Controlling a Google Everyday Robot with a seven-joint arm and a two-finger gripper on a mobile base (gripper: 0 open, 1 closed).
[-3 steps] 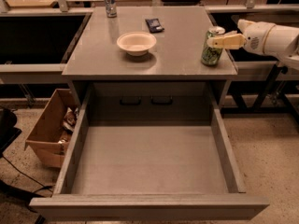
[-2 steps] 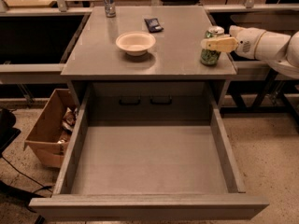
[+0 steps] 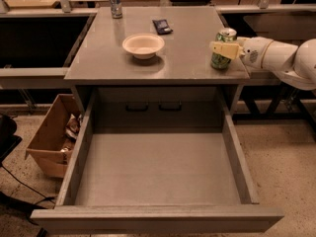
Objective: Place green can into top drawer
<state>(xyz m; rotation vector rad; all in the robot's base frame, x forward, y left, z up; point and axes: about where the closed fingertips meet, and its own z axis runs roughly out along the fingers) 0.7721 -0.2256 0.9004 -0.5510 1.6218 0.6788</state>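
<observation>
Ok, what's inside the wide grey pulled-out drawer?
The wide grey top drawer shows only bare floor; its front panel hides the nearest strip. The green patterned can stands on the cabinet top, the gripper at it.

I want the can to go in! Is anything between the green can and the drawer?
Nothing visible blocks it. The gripper is at the green can on the countertop, and the top drawer below stands open. The white bowl sits aside, left.

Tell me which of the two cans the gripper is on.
The green can at the countertop's right front corner; the gripper is closing on it. The silver-blue can stands alone at the back left.
</observation>
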